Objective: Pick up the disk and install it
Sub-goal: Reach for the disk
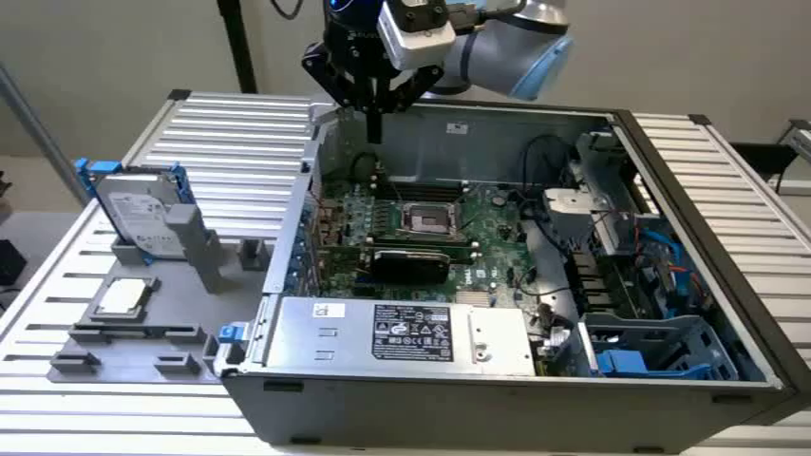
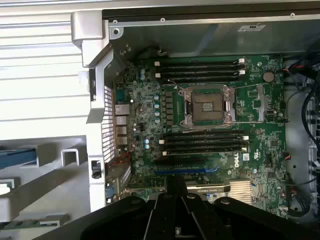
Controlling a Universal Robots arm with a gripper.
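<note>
Disk [image 1: 137, 211] sits untouched in its grey stand [image 1: 193, 249]; hand [image 1: 375, 131], clenched and empty, hovers over the open computer case [image 1: 481, 142].

Grey arm [image 1: 488, 36] with pale-blue joint cap [image 1: 541, 65], white camera box [image 1: 416, 28], black fingers [image 1: 376, 122].

Tool [image 1: 375, 131] over open computer case [image 1: 507, 413]
</note>
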